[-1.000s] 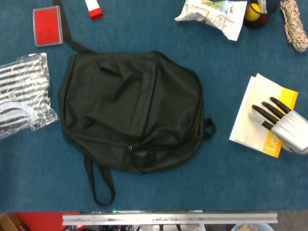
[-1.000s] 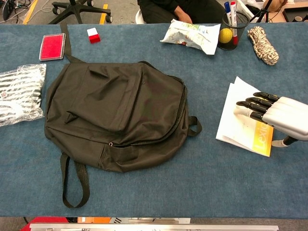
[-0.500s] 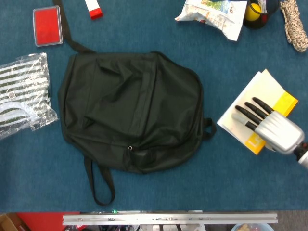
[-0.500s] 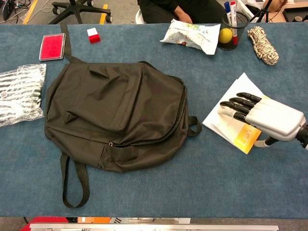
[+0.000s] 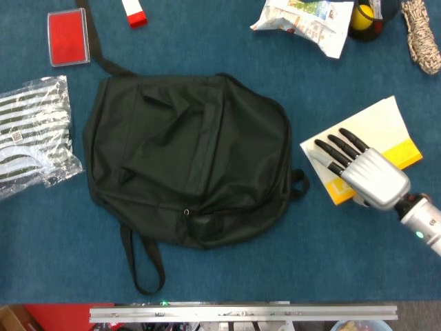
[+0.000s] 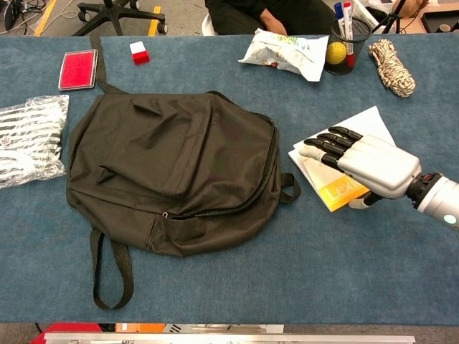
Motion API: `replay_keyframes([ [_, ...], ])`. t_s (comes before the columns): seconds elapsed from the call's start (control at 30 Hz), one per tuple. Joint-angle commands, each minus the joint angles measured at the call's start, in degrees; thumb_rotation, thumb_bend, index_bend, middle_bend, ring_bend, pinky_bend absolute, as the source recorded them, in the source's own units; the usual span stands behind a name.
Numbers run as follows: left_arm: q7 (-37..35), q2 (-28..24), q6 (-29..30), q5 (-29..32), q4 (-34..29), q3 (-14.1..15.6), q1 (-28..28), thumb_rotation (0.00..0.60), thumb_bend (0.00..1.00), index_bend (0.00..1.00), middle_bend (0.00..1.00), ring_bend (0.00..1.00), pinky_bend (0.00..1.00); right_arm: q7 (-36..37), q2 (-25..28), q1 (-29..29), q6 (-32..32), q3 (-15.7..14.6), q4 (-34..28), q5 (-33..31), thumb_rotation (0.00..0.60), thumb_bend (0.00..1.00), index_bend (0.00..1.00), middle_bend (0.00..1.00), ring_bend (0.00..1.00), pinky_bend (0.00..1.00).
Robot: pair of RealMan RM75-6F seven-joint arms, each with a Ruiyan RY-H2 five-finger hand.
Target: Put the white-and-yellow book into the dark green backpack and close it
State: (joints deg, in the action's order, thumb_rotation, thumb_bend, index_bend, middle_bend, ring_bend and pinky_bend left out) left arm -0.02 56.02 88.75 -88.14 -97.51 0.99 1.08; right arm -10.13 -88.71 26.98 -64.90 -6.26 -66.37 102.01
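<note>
The white-and-yellow book is lying flat on the blue table, just right of the dark green backpack and apart from it, its edges turned at an angle to the table's. It is being pressed from above by the right hand, whose fingers are being held extended and slightly spread, flat on the cover and pointing toward the far left; nothing is being gripped. The backpack is lying flat at centre, appearing zipped, with a strap loop trailing toward the near edge. At the left, a striped plastic package and a red case are being shown. Along the far edge are a red-and-white block, a crumpled bag, a yellow ball and a coiled rope.
</note>
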Motion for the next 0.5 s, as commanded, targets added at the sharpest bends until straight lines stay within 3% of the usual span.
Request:
replay_keyframes([
  [0.03,-0.11,-0.02,0.05,-0.01,0.0,-0.04,0.01,0.6,0.21,0.35,0.35,0.33,0.27,-0.13,-0.65,0.44,0.46,0.61,-0.04,-0.71,0.6,0.02,0.0,0.05,0.0,0.03],
  [0.3,0.05,0.04,-0.19,0.17,0.2,-0.14,-0.08,0.6,0.21,0.35,0.35,0.33,0.27,-0.67,-1.99,1.4,1.3,3.22,0.04,-3.83,0.6,0.02,0.0,0.07,0.0,0.03],
  [0.5,0.45,0.12,-0.71,0.21,0.35,-0.12,-0.32,0.6,0.21,0.35,0.35,0.33,0.27,-1.03,0.03,1.16,0.85,3.68,-2.82,-5.26,0.6,0.02,0.0,0.07,0.0,0.03],
])
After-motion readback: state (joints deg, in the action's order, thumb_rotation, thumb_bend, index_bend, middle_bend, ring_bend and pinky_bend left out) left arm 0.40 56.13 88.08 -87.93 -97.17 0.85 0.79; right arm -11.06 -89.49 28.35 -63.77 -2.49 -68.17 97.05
